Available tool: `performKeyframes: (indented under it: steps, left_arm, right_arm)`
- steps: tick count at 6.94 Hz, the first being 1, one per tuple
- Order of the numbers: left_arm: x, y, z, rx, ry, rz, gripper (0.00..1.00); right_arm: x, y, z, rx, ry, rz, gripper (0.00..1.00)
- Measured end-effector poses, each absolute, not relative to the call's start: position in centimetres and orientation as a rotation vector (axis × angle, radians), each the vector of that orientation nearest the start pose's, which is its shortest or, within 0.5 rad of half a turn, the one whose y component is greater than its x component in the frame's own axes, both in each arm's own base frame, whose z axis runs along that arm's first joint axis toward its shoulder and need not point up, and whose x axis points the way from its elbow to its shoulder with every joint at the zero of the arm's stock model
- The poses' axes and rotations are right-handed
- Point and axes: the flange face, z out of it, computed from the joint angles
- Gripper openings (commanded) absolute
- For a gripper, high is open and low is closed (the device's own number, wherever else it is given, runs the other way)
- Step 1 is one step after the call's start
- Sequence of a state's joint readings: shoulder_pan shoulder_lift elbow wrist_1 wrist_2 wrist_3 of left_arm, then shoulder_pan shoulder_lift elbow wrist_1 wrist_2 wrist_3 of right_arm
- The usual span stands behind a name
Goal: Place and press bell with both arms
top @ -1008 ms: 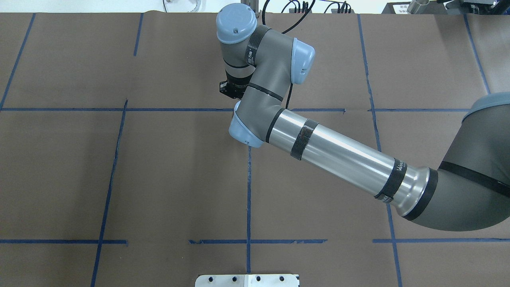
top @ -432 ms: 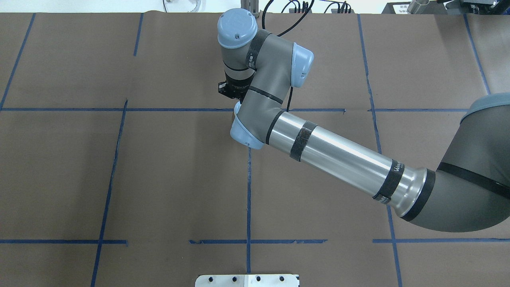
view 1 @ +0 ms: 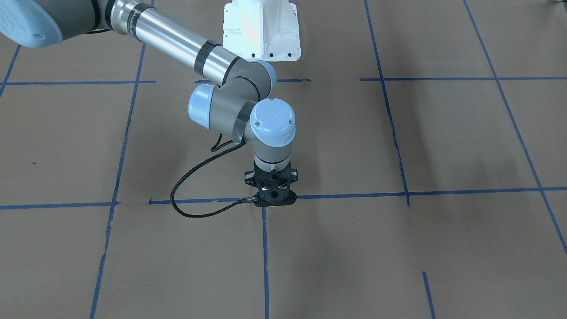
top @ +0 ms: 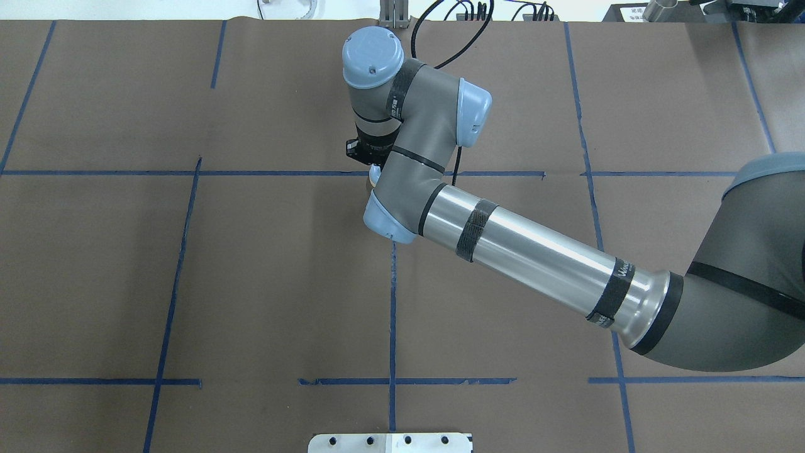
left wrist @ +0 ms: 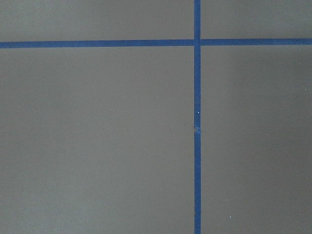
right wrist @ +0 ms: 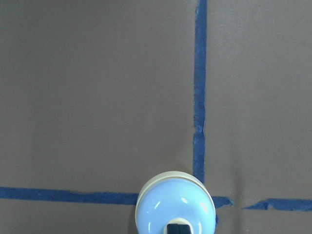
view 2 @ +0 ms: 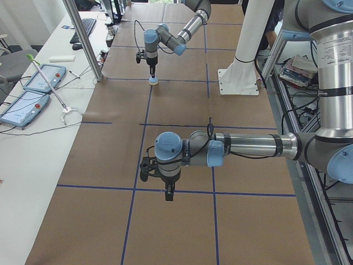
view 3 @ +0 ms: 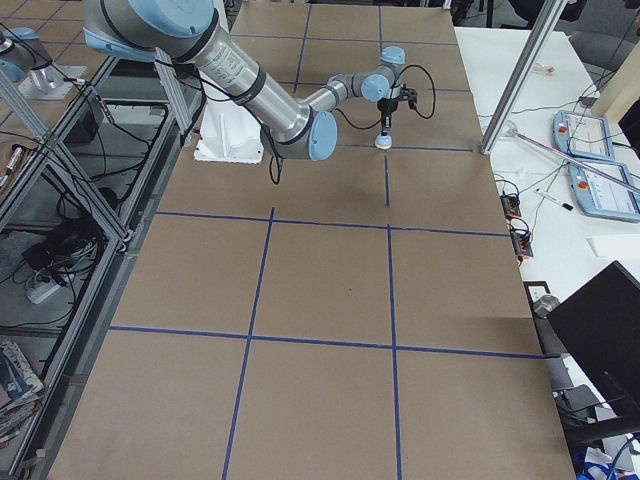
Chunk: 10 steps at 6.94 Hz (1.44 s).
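Bell under me: light-blue dome, cream base. Table cover: plain brown, gridded with blue tape lines. My right arm: silver-grey, light-blue caps

Brown table (blue tape grid); bell on tape crossing.

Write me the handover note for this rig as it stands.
Right claw: straight over the bell, tip at its button; gripping or pressing, cannot tell.
Left claw: over the table, far from the bell; open or shut, cannot tell.
Bell: where two blue tape lines cross.
Done: bell is at its spot, it seems.
Left: likely the press; no ring confirmed.
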<state>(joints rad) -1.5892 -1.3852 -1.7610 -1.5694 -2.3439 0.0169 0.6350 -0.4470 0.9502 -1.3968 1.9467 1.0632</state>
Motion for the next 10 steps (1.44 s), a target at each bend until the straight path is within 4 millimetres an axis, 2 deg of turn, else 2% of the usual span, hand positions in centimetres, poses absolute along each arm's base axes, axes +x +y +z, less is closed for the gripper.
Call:
performKeyframes:
  steps: [2,3,4,5,7,8,9,10]
  left_arm:
    - [-7.1,-41.2,65.0,0.016,0.773,-0.001,1.00]
    - [-7.1,-41.2,65.0,0.015,0.773,-0.001,1.00]
    - [-7.1,-41.2,65.0,0.014,0.773,-0.002,1.00]
    - [-7.1,-41.2,65.2,0.012,0.773,-0.003,1.00]
    - [-7.1,-41.1,65.7,0.005,0.773,0.000,1.00]
    - [-7.1,-41.1,65.8,0.003,0.773,0.002,1.00]
    - [-7.0,-41.1,65.8,0.003,0.773,0.003,1.00]
    - [-7.0,-41.1,65.8,0.003,0.773,0.003,1.00]
  right_arm:
    - [-63.8,-58.8,16.3,0.059,-0.762,-0.009,0.00]
    - [-63.4,-59.0,15.1,0.068,-0.777,-0.009,0.04]
    - [-62.6,-59.5,13.5,0.075,-0.798,-0.006,0.47]
    - [-61.4,-60.3,12.4,0.068,-0.821,-0.003,0.99]
    - [-59.0,-62.2,12.0,0.057,-0.839,0.007,1.00]
    - [-57.0,-63.6,12.9,0.056,-0.836,0.006,1.00]
    - [-53.9,-64.7,15.1,0.052,-0.823,-0.022,1.00]
    - [-49.8,-65.3,18.5,0.053,-0.806,-0.070,1.00]
